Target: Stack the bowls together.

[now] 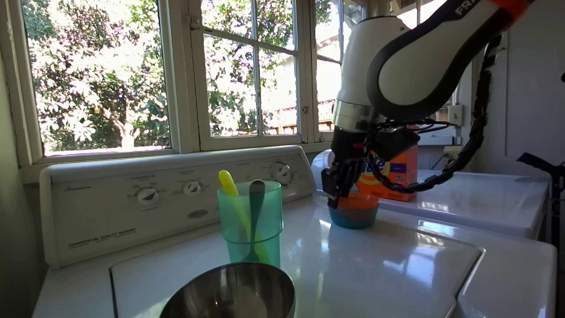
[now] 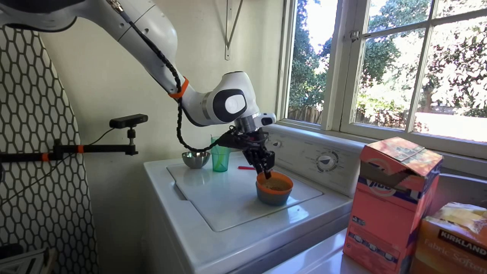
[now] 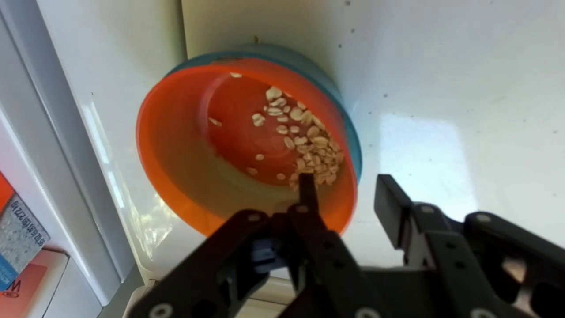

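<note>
Bowls: three, namely one orange bowl (image 3: 174,170), one blue bowl (image 1: 353,219) and one metal bowl (image 1: 234,289). Flakes (image 3: 318,152) in orange bowl: many; heaped, exact number cannot be determined. Cup (image 1: 273,212): one. Utensils in cup: two, namely one yellow utensil (image 1: 228,184) and one dark utensil (image 1: 257,191). Red stick (image 2: 246,168): one. Boxes: two as counted in an exterior view, namely one red box (image 2: 374,224) and one Kirkland box (image 2: 449,247). Knobs (image 1: 148,195): three as counted in an exterior view. Camera (image 2: 123,121): one. Wall bracket (image 2: 227,45): one. Arm (image 1: 419,70): one. Tool (image 3: 346,187): one, fitted with two fingers (image 3: 390,205). Washing machine: one.
</note>
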### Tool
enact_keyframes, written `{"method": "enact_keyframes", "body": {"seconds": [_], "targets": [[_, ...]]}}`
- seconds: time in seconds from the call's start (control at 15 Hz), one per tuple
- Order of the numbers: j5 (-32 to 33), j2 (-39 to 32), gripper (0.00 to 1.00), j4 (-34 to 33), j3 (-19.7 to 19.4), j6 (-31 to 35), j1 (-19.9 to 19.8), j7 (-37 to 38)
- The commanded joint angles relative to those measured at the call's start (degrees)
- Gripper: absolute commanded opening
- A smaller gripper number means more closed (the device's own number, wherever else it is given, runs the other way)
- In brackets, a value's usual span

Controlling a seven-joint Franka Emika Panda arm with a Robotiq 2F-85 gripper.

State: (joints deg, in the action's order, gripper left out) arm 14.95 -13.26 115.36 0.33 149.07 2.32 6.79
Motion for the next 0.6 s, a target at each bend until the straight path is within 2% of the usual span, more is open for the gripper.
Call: {"method": "enact_keyframes", "body": {"seconds": [0.0, 0.2, 0.27, 0.53], "targets": [[-1.36, 1.24, 0.72, -1.00, 0.09, -4.84, 1.01, -0.93], [-3.49, 4.31, 0.95, -0.37, 2.61, -7.83, 1.51, -5.76], [-4.98, 5.51, 0.99, -0.05, 3.70, -8.40, 1.69, -7.92], [-8.10, 9.71, 1.00, 0.41, 6.06, -12.92, 2.77, -12.91]]}}
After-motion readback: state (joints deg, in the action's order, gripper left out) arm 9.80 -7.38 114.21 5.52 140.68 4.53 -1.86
